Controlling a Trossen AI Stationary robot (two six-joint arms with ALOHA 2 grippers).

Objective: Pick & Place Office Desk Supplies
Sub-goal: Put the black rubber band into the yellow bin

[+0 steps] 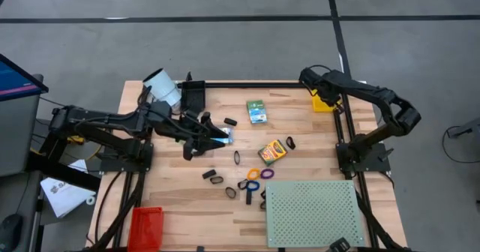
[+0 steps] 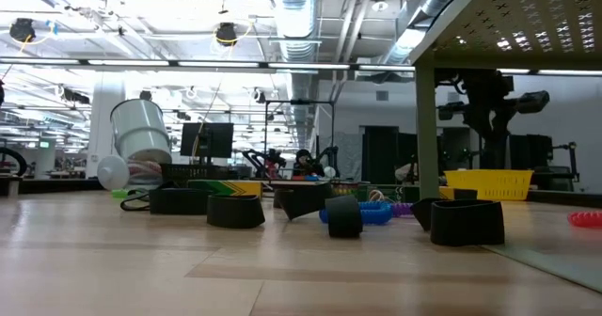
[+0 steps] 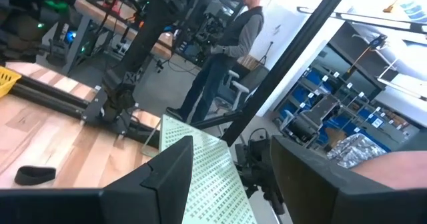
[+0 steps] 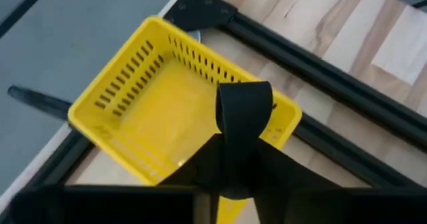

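Black clips (image 1: 214, 178) and thin orange, purple and blue rings (image 1: 253, 175) lie scattered on the wooden table, together with a green box (image 1: 257, 112) and a yellow-orange crayon box (image 1: 272, 152). My right gripper (image 4: 237, 161) hangs over the yellow basket (image 4: 167, 111) at the table's far right corner, shut on a black clip (image 4: 243, 111). My left gripper (image 3: 230, 147) is raised above the table's middle (image 1: 223, 137). It points level and is open, with nothing between its fingers. My right gripper pinches the black clip's lower part (image 4: 240, 154) between its two fingers. The fingers slant down from above. The clip sticks out past the fingertips, lifted clear over the basket's inside near its rim.
A pale green perforated board (image 1: 313, 213) lies at the near right. A white cylinder (image 1: 161, 87) and a black bin (image 1: 193, 94) stand at the far left, and a red bin (image 1: 146, 226) at the near left. A person (image 3: 230, 44) stands beyond the table.
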